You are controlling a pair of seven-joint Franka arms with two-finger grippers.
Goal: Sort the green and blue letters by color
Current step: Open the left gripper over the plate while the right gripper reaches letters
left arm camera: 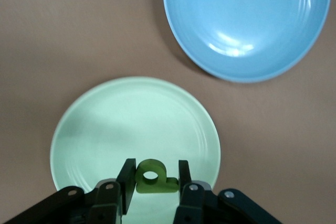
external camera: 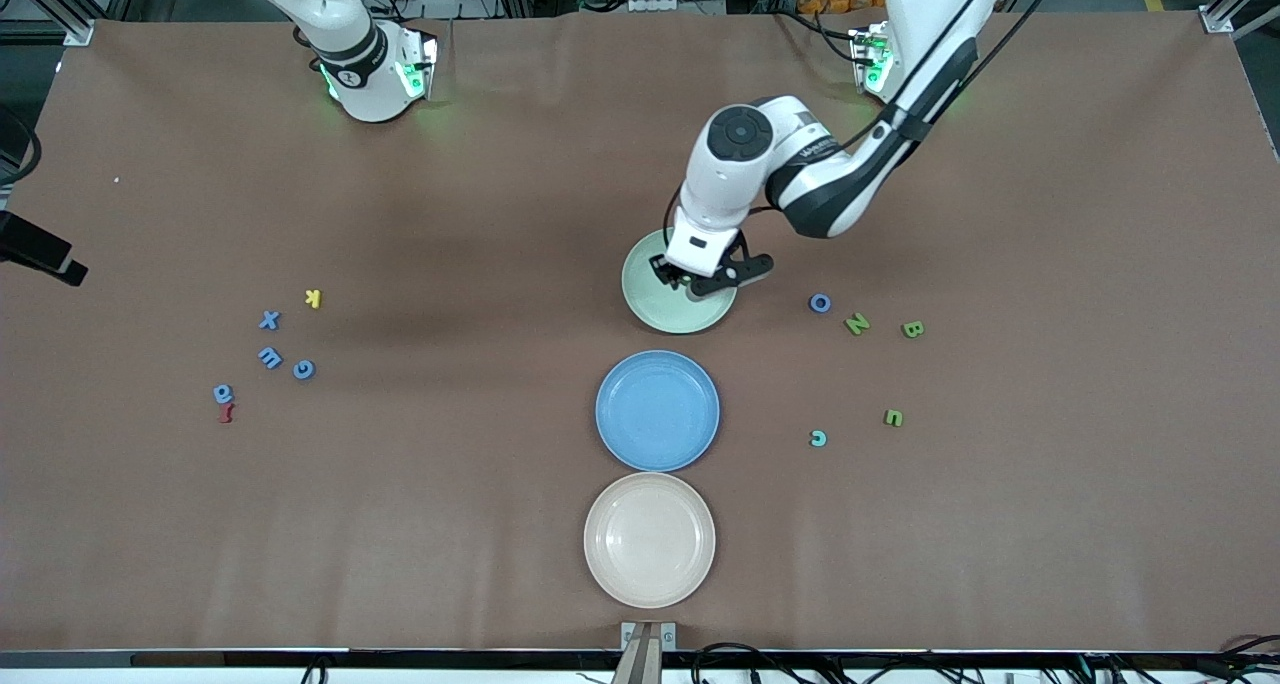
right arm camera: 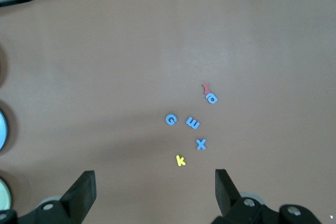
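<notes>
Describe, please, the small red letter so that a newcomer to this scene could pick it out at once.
Start from the blue round plate at the table's middle and look toward the right arm's end, where a loose cluster of small toy letters lies. The dark red letter is the cluster's nearest piece to the front camera, touching a blue letter. It is the only red one.

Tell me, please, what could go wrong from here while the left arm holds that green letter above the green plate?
1. The left gripper holds the green letter over the green plate near its middle; released here, it might bounce out onto the table.
2. The blue plate lies close beside, so a drifting drop could mis-sort it.
3. The right gripper waits open above the table.
</notes>
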